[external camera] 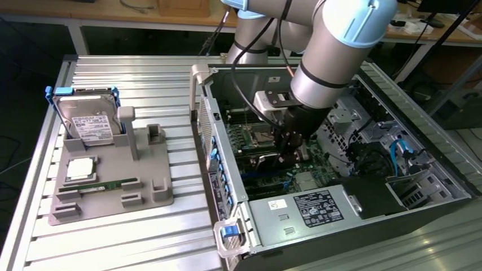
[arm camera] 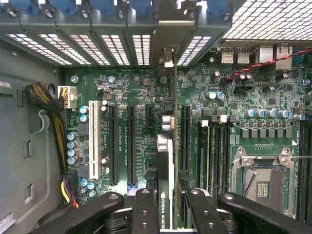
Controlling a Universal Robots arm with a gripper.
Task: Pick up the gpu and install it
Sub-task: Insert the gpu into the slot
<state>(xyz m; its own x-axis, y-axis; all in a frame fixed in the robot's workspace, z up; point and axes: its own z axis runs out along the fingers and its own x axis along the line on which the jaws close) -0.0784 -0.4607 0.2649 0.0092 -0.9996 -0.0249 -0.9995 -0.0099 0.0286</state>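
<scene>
on a slatted metal table point(external camera: 128, 243), an open computer case point(external camera: 202, 113) lies on its side and the robot arm point(external camera: 339, 45) reaches down into it, with a grey parts tray point(external camera: 113, 197) and its silver hard drive point(external camera: 90, 121) well apart toward the exterior view's left. in the wrist view the green motherboard point(arm camera: 273, 97) spreads beneath the tool.

the gpu point(arm camera: 165, 151) stands edge-on over that board, thin and upright. it runs from the gripper point(arm camera: 165, 197) toward the vented rear wall point(arm camera: 141, 48) of the case. the pincer is narrow and clamped on the card, one dark finger point(arm camera: 144, 204) on each face and the maker's label visible between them.

you appear to be in the seating step, judging by the card hanging between the short black slot point(arm camera: 148, 117) and a long black slot point(arm camera: 184, 141). whether its edge contacts already touch a socket cannot be told, because the card hides what lies directly under it.

to do this well, hold the card square to the board and parallel to the long slots, with no lean to either side. watch the silver bracket point(arm camera: 168, 58) at the far end: it looks close to the rear opening, and a catch there would likely tip the card. press straight down, evenly along its length, and do not slacken the grip while it is unsupported.
</scene>
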